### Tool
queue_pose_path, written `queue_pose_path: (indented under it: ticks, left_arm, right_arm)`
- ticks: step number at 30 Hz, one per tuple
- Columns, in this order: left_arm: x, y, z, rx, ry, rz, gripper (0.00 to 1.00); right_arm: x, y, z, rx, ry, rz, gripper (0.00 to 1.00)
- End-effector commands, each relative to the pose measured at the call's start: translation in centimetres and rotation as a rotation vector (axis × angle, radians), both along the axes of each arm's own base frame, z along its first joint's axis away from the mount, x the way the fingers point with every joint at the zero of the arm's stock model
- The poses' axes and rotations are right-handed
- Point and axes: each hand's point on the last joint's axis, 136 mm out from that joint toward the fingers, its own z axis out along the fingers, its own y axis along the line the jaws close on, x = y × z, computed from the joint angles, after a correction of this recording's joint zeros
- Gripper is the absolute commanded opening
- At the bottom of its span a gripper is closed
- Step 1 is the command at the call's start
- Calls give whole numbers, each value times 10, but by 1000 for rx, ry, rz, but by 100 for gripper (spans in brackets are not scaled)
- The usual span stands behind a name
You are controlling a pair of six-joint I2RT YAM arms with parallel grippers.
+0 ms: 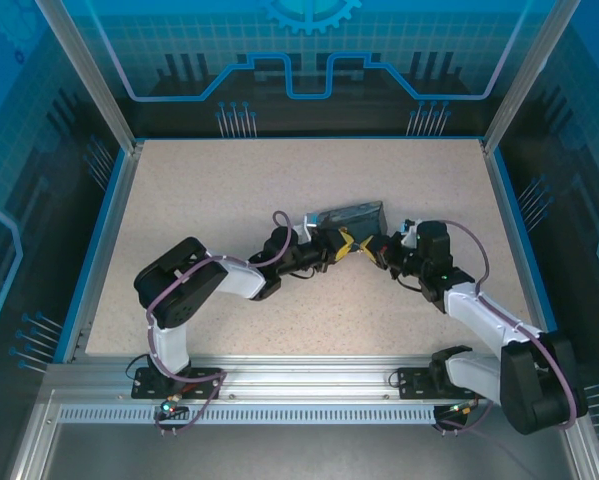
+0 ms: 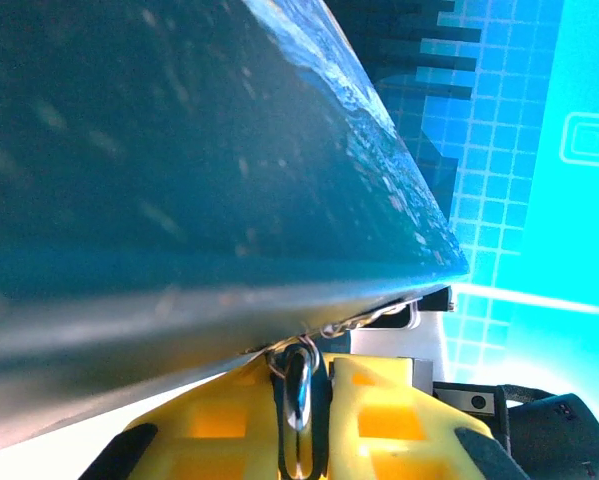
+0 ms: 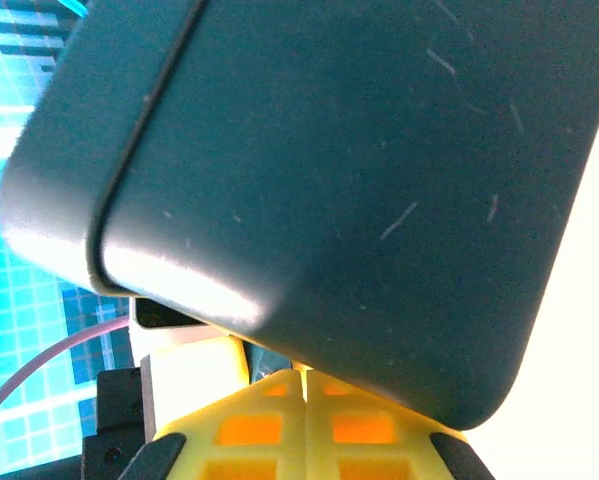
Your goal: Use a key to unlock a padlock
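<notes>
Pinching a small metal piece in the narrow left claw, with the right claw closed on something thin, seemingly the key, both right up at the dark-blue box in the middle of the surface. Looks like the bring-key-to-lock step, though cannot tell where the padlock sits. Calls next for finding the keyhole and aligning squarely.

Enclosure interior. A speckled beige tabletop occupies the centre of the top view, bordered by a blue edge strip. Aluminium posts rise at upper left and upper right. Translucent cyan panels carry grid, circuit and gear prints. A slotted aluminium rail spans the bottom.
</notes>
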Motion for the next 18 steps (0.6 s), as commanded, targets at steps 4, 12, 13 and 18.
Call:
queue_pose_path:
  ticks: [4, 12, 13, 18]
  left_arm:
    - [-14, -10, 43, -169, -57, -25, 0]
    - [-11, -9, 40, -184, -41, -1, 0]
    - [-10, -8, 40, -185, -40, 3, 0]
    - [-10, -8, 39, -185, -40, 4, 0]
  right_arm:
    - [-14, -1, -15, -15, 36, 26, 0]
    - [-18, -2, -23, -11, 52, 22, 0]
    - [-19, -2, -24, -11, 53, 22, 0]
    - [-19, -1, -21, 18, 56, 14, 0]
